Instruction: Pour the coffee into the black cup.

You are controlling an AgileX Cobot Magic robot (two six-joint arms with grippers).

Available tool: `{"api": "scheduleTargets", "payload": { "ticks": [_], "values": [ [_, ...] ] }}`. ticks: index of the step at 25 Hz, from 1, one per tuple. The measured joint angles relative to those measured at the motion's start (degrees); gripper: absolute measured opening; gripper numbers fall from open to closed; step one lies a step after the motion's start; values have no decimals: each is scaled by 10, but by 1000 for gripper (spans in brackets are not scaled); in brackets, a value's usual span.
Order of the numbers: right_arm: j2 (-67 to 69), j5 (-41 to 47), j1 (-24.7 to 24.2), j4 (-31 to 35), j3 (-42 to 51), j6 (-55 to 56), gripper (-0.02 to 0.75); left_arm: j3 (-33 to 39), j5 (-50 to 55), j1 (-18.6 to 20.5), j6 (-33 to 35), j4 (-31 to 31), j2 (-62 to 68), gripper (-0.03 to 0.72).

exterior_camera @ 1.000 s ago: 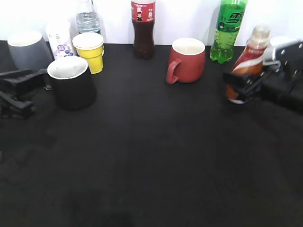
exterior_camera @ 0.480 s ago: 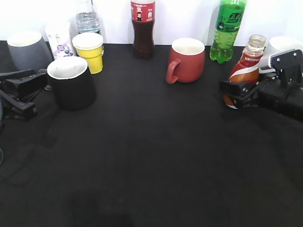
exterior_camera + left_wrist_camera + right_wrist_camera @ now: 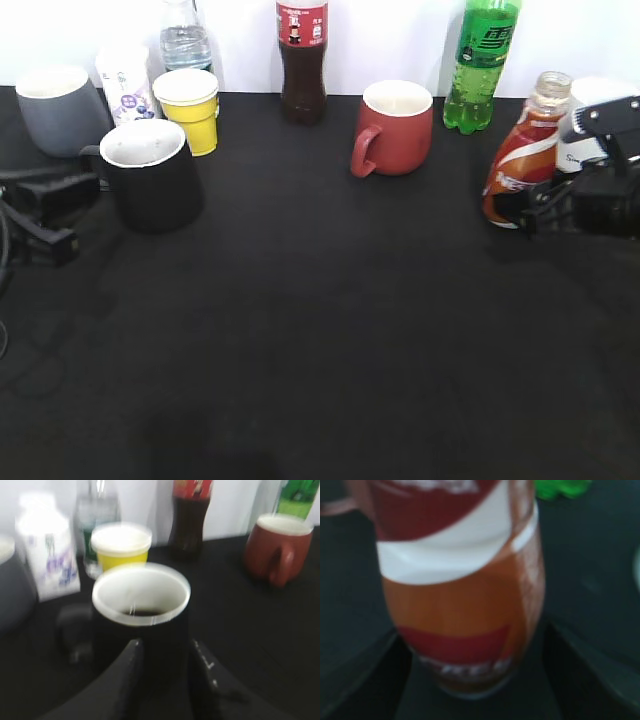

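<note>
We see the coffee at 3 o'clock on the table, tilted, between the right gripper's spread fingers, contact unclear; the black cup stands at 9 o'clock, the left gripper narrowly parted short of its wall.

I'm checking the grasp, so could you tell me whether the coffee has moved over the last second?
Yes: the coffee shifted right, farther from the green bottle.

The coffee fills the blurred view, its base between the right end effector's spread dark fingers.
</note>
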Motion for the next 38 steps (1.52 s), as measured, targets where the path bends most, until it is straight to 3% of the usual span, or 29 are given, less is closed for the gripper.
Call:
{"api": "scheduleTargets", "payload": {
  "ticks": [3,8,14,17,20,21,24,27,30,33,35,38],
  "values": [
    [-22,35,0,-57,0,80,600,0,53,-11,-17,0,0,241],
    [-33,88,0,-248,0,281,591,0,134,-45,-42,-10,0,241],
    [-130,276,0,-268,0,366,589,0,194,-46,-43,-29,-43,241],
    [-152,389,0,-162,0,382,589,-2,273,-46,-43,-37,-77,241],
    [-182,452,8,56,0,286,576,-68,449,-46,-43,-95,-105,241],
    [-196,454,27,94,0,245,566,-98,512,-46,-43,-108,-114,241],
    [-253,457,85,110,0,205,559,-158,623,-46,-44,-141,-178,241],
    [-381,509,136,120,0,175,558,-173,718,-46,-44,-153,-285,241],
    [-539,561,163,242,0,89,558,-173,825,-46,8,-156,-423,240],
    [-672,712,164,358,0,-75,558,-173,925,-46,16,-161,-553,240],
    [-736,854,164,368,0,-156,558,-173,985,-46,35,-170,-610,239],
    [-831,952,164,385,18,-202,557,-170,1035,-46,92,-209,-667,238]
  ]
}}
